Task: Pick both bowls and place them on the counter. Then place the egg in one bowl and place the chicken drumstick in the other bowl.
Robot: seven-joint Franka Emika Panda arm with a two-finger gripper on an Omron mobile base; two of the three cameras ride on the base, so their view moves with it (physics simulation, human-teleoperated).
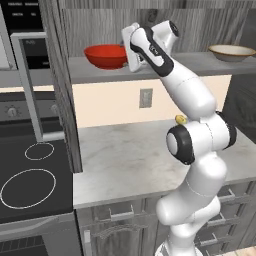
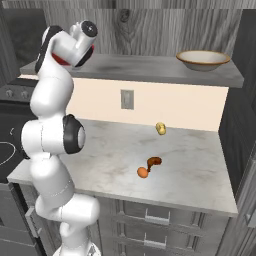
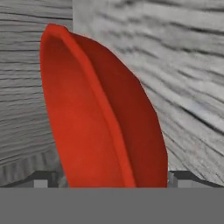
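Observation:
The glossy red bowl [image 1: 105,55] stands on the left part of the grey wood-grain shelf [image 1: 200,63]. My gripper [image 3: 111,179] is open at the bowl's right side, and in the hand view the red bowl [image 3: 100,118] has its rim running between the two fingertips [image 3: 41,179]. The beige bowl [image 2: 203,59] sits at the shelf's right end. On the marbled counter [image 2: 200,170] lie the orange-tan egg [image 2: 142,172] and, touching it on the far side, the brown chicken drumstick [image 2: 154,161].
A small yellow item [image 2: 161,128] lies near the counter's back wall, below a wall outlet [image 2: 127,98]. The black stovetop [image 1: 30,180] is to the left of the counter, past a dark upright panel [image 1: 62,90]. A dark cabinet side [image 2: 240,125] bounds the counter on the right.

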